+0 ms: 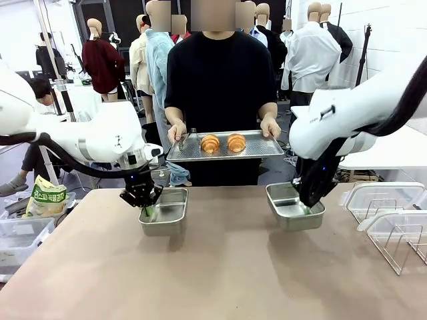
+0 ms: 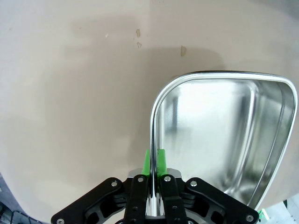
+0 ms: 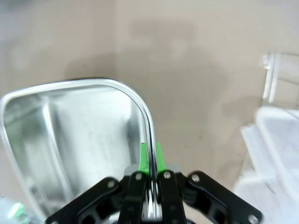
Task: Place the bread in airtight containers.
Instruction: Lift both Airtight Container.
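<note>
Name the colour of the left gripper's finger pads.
Bright green pads, pinching the rim of the steel pan; best seen in the left wrist view.

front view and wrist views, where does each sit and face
Front: between the arms, facing the person holding a tray of croissants; both arms show.
Left wrist: looks down the left gripper, shut on the left pan's rim.
Right wrist: down the right gripper, shut on the right pan's rim.
Shared: both pans also show in front.
</note>
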